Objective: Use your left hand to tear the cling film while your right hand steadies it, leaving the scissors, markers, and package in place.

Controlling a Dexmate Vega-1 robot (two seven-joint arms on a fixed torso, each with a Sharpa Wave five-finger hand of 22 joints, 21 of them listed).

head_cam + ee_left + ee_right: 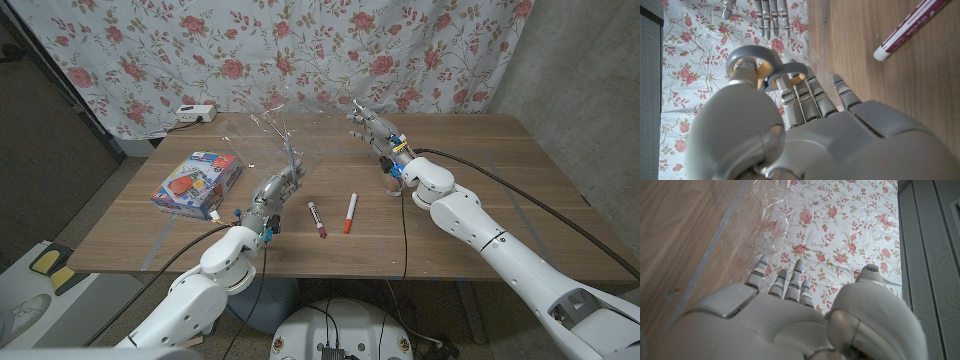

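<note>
1. Cling film [272, 125] hangs stretched, upper centre of the head view, with scissors in the left hand [270, 195] at its lower end.
2. Cutting looks underway; next, the left hand likely needs to close the scissors while the right hand [378, 135], fingers extended at the film's far edge, steadies.
3. Left wrist view shows scissors [765, 75] held in the left hand; head view shows markers [333, 214] and package [197, 184] untouched.

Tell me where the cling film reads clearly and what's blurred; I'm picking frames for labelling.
Head view: cling film shows only as faint glints against the floral curtain. Right wrist view: wrinkles and highlights are sharp, though the right hand is soft. Left wrist view: the left hand is blurred and the marker crisp.
</note>
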